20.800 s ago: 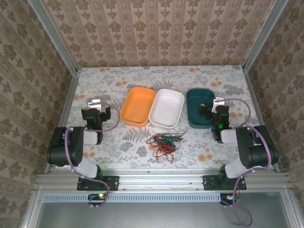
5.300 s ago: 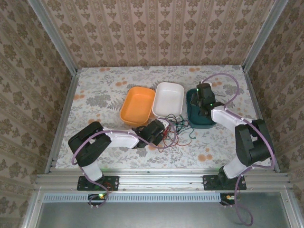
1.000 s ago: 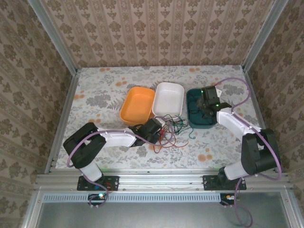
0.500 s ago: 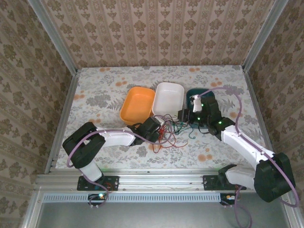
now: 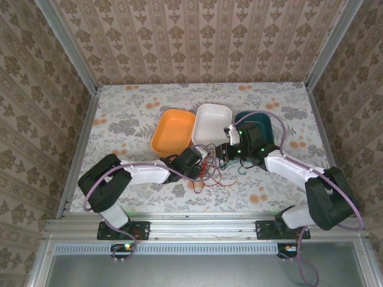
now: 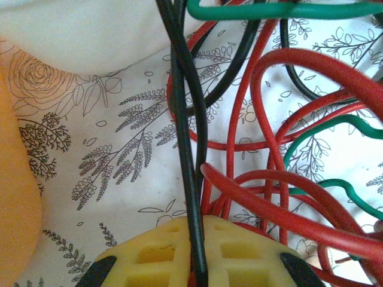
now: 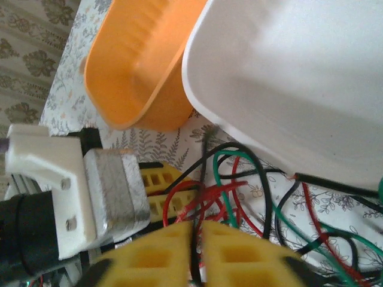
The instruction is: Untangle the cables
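Observation:
The cables (image 5: 215, 170) lie as a tangle of thin red, green and black wires on the floral table, just in front of the white tray. My left gripper (image 5: 203, 162) reaches into the tangle from the left. In the left wrist view its yellow pads (image 6: 149, 257) are shut on a black cable (image 6: 185, 137), with red strands pinched beside it. My right gripper (image 5: 219, 154) meets the tangle from the right. Its yellow pads (image 7: 239, 251) are closing on a black cable (image 7: 194, 236), close to the left gripper's fingers (image 7: 161, 191).
Three trays stand behind the tangle: orange tray (image 5: 173, 133), white tray (image 5: 213, 122) and teal tray (image 5: 263, 122), the last partly under my right arm. The white tray's rim (image 7: 239, 137) hangs just over the cables. Bare table lies at the near right and far left.
My right arm has swung from over the teal tray leftwards and down to the tangle, and its jaws are closing on a black cable. The left gripper has moved rightwards to the tangle and shut on a black cable.

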Tool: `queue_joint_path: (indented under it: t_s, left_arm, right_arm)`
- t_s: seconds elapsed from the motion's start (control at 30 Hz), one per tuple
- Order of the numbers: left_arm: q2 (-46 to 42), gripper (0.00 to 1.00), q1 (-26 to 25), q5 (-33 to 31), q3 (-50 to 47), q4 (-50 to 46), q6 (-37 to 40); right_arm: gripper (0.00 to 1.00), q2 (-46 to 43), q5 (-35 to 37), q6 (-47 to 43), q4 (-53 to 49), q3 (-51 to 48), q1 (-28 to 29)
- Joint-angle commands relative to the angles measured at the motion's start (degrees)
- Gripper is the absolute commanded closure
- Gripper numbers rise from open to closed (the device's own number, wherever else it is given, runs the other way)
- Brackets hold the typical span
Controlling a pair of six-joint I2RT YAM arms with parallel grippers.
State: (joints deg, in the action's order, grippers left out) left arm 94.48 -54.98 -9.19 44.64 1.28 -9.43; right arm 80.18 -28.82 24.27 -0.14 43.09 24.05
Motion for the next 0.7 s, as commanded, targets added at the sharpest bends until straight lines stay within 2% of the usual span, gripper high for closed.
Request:
queue_joint_path:
  t_s: [0.0,0.17,0.37,0.5,0.67]
  left_arm:
    - [-1.8,1.0,0.6,0.6,-1.0,-0.9,0.3]
    - [-1.5,1.0,1.2,1.1,-2.3,-0.1,-0.2]
    - [-0.8,1.0,1.4,1.4,-4.2,1.4,-1.0]
    - [-0.4,1.0,1.4,1.3,-5.1,1.9,-1.4]
    - [-0.2,1.0,1.4,1.3,-6.1,2.1,-2.0]
  right_arm:
    - [1.0,-0.1,0.8,-0.6,0.8,2.2,0.3]
    - [1.0,-8.5,3.2,-0.9,-1.6,2.3,-0.4]
    - [1.0,-17.3,7.6,3.0,-1.2,3.0,-2.2]
    - [1.0,-21.3,10.9,5.4,-0.3,4.5,-3.4]
    - [1.0,-24.7,10.5,9.2,1.8,6.7,-5.6]
